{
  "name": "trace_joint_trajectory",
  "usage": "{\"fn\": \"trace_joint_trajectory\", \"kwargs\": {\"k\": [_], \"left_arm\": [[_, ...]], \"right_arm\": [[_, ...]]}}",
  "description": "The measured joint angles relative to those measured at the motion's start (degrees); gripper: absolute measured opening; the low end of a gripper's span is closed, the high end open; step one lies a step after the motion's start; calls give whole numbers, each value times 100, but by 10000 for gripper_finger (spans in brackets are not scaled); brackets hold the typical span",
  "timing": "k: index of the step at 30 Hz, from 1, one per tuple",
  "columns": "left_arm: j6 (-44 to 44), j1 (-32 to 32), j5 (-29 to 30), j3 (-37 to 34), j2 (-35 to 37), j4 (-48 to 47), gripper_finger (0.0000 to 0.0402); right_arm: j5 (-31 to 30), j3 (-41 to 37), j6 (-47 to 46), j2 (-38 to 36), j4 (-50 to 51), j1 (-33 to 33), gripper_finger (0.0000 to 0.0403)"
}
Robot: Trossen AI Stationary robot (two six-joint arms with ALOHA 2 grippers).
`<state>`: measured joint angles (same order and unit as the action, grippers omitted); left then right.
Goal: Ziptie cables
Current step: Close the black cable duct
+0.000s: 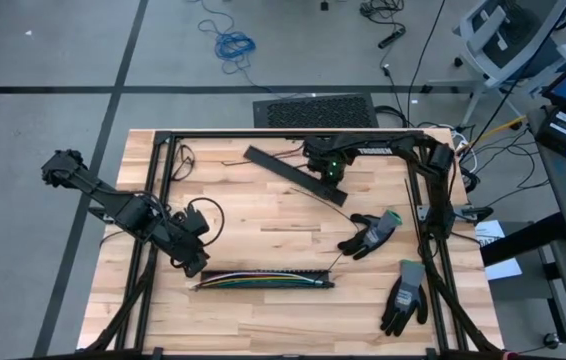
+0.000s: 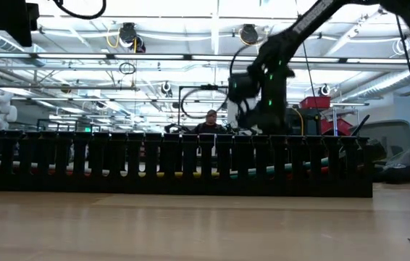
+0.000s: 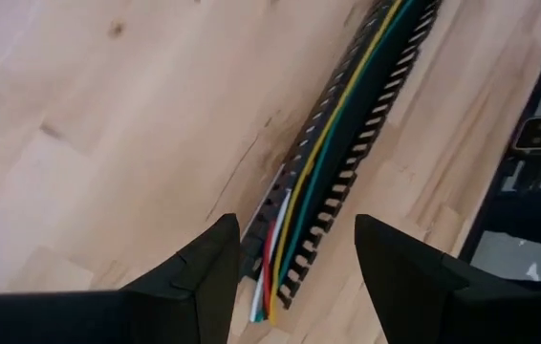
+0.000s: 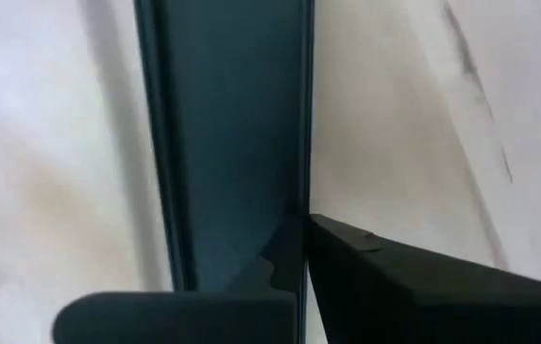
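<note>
The cables (image 1: 263, 279), thin multicoloured wires, lie inside a black slotted strip (image 1: 308, 284) near the table's front edge; the low view shows the strip (image 2: 176, 163) side-on. My left gripper (image 1: 193, 262) hovers open over the strip's left end, a finger on either side of the cable ends (image 3: 272, 287) without touching. My right gripper (image 1: 333, 178) points down, shut, at the right end of a flat black cover strip (image 1: 288, 170) that is slanted over the far part of the table. My right gripper comes from above, pointing down, and its shut fingers (image 4: 414, 287) meet at one long edge of the flat cover strip (image 4: 294, 172). The strip is held just off the table. The fingers pinch that edge.
Two grey-and-black work gloves (image 1: 373, 232) (image 1: 406, 295) lie on the right part of the table. A thin dark strand (image 1: 416, 205) lies by the right frame rail. A black metal frame (image 1: 155, 180) borders the tabletop. A person (image 2: 211, 123) shows far behind.
</note>
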<state>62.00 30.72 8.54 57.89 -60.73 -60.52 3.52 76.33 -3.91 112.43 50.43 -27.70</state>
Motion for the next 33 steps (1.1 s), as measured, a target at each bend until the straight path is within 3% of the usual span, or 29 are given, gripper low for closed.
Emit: {"fn": "trace_joint_trajectory", "kwargs": {"k": [7, 18, 24, 27, 30, 33], "left_arm": [[-1061, -24, 791, 0, 0, 303, 202], [-3198, -469, 2512, 0, 0, 617, 202], [-4214, -749, 2482, 0, 0, 1212, 202], [-4663, -910, 2018, 0, -52, 1460, 202], [-4454, -1033, 1273, -72, -222, 1443, 202], [-4051, -1009, 914, -434, -457, 1621, 202]], "right_arm": [[143, 29, -586, -941, 161, 487, 0], [267, 49, -2934, -2390, 516, 2075, 0], [176, 55, -4057, -2641, 284, 2812, 1], [-29, 55, -4136, -2641, 291, 2987, 1], [-79, 55, -4011, -2641, 241, 2999, 1], [-106, 55, -3734, -2672, 118, 2956, 1]]}}
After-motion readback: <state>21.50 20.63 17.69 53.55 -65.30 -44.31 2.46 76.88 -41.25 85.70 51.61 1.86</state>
